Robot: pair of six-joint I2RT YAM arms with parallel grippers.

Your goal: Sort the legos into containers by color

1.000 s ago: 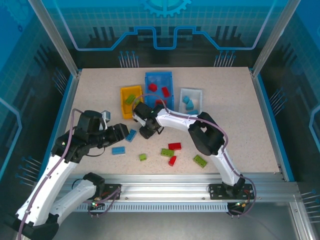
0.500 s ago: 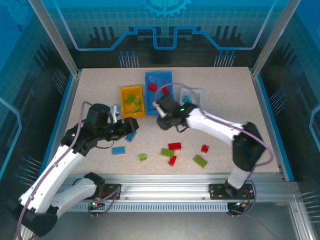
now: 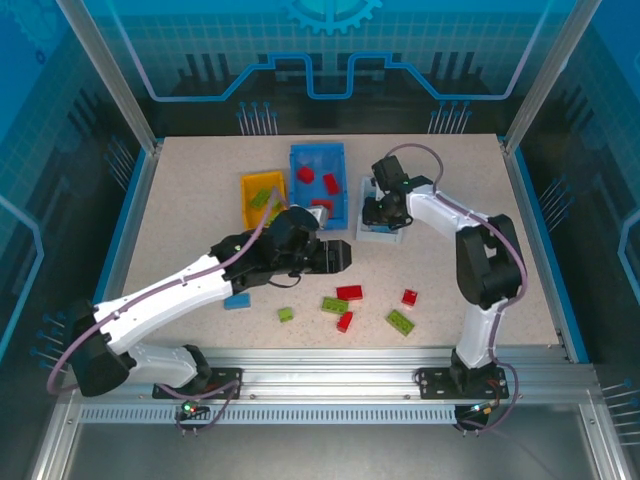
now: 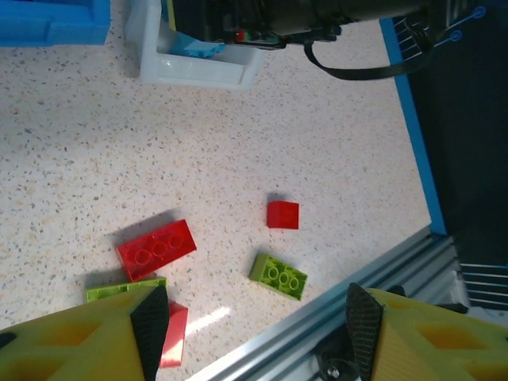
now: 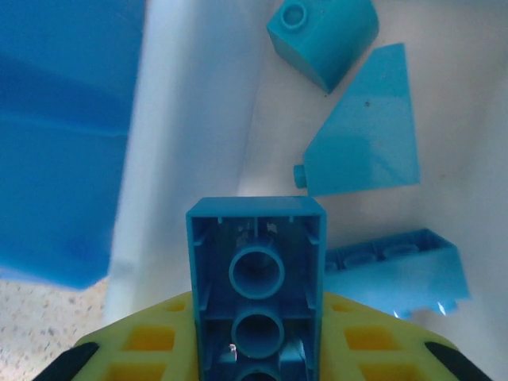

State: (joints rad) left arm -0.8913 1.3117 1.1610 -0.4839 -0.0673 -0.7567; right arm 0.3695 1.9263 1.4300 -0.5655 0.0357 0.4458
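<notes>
Drop looks lined up: right gripper (image 5: 255, 357) is clamped on a light blue brick (image 5: 255, 262), long axis running straight out from the fingers. The white bin (image 5: 198, 119) holding the other light blue bricks (image 5: 365, 143) is directly beyond it, just inside the wall beside the blue bin (image 5: 63, 127). The left gripper (image 4: 255, 317) has its jaws apart and empty over the red brick (image 4: 156, 248) and green brick (image 4: 279, 275) on the table (image 4: 119, 143), so it's the nearer arm for those.

The top camera is looking down on the white bin (image 3: 380, 236) from far above; the left wrist camera is eyeing it obliquely, nearby; the right wrist camera is peering inside, close.
</notes>
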